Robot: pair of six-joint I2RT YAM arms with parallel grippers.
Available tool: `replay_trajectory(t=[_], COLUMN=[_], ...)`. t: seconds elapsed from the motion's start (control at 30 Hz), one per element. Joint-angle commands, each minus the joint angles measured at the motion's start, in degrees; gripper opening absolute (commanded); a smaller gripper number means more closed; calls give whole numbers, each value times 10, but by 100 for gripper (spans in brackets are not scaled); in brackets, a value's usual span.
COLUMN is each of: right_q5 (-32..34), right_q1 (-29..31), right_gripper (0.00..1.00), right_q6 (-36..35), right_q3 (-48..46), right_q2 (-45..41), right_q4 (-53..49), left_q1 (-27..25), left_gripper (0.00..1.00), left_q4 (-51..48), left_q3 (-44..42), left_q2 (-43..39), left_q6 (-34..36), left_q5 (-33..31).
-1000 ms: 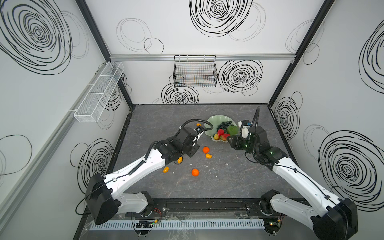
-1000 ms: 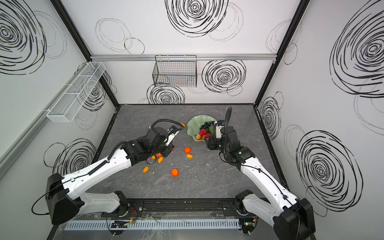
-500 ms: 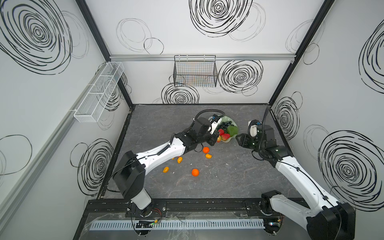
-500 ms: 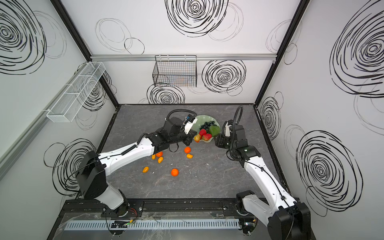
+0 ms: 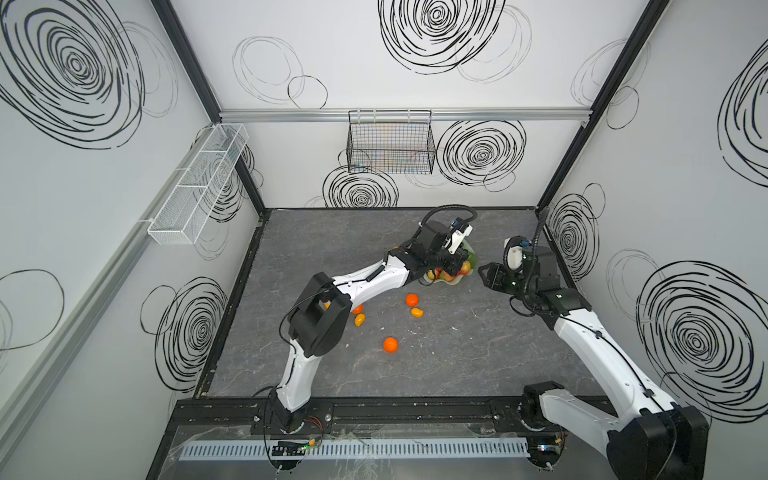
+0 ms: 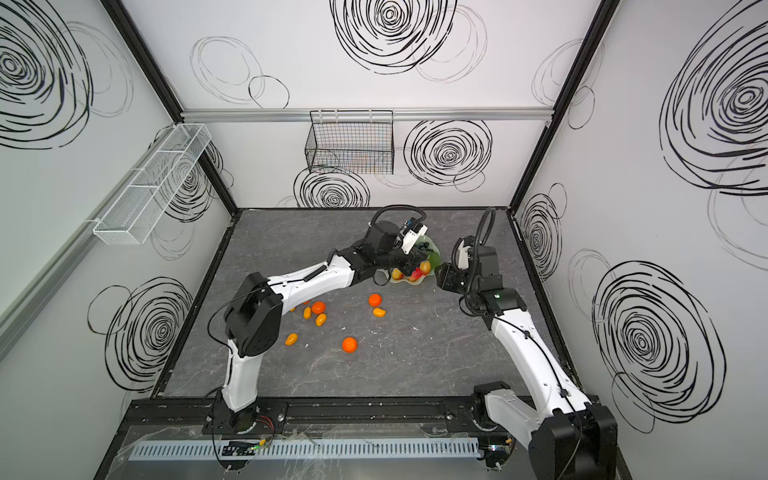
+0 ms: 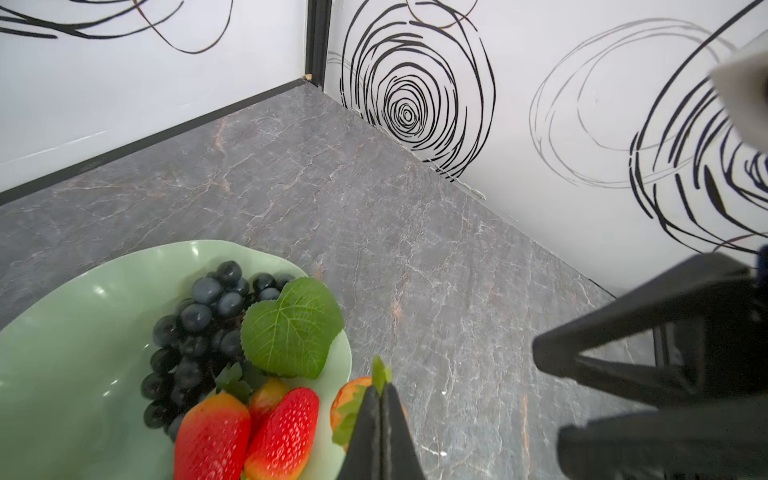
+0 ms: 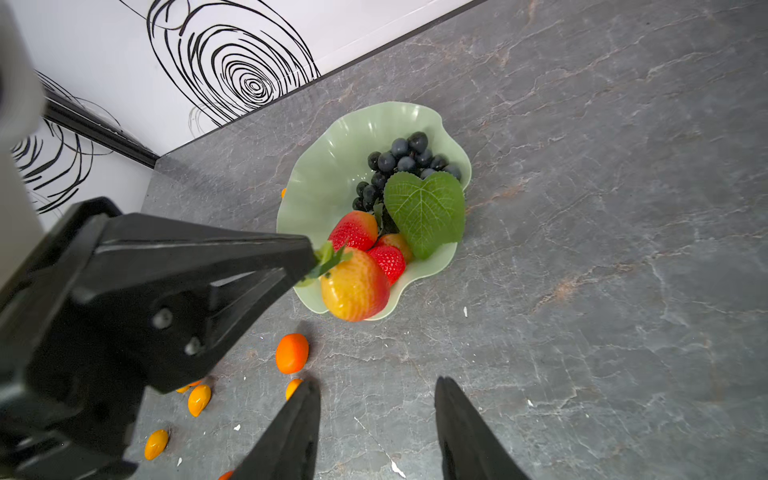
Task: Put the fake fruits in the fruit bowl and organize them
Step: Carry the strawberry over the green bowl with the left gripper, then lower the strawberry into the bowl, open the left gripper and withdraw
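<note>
Transfer nearly done. Both top views: swung left gripper (image 5: 456,266) from loose fruit to above fruit bowl (image 5: 452,282); drew right gripper (image 5: 481,274) aside. Left wrist: clamped on strawberry (image 7: 341,397) leaves, over rim. Right wrist: parted, empty; tangerine (image 8: 291,353), kumquats (image 8: 198,400) left on table (image 8: 582,291).

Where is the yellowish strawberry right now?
In the right wrist view the yellowish strawberry hangs by its green top from the shut left gripper, at the rim of the fruit bowl, on the side facing the nearest loose tangerine.
</note>
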Motion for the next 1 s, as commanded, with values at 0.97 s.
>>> replay_trajectory(t=[0.97], right_q5=[-28], right_q1=[-18], right_gripper=[51], right_q6=[-5], right_q3=[23], right_q2=[39], right_q4=[-24], left_q1=[62], left_gripper=[0], left_q4=[-25], left_q3=[114], left_q2=[138], left_q6=[-45], left_q5=[-24])
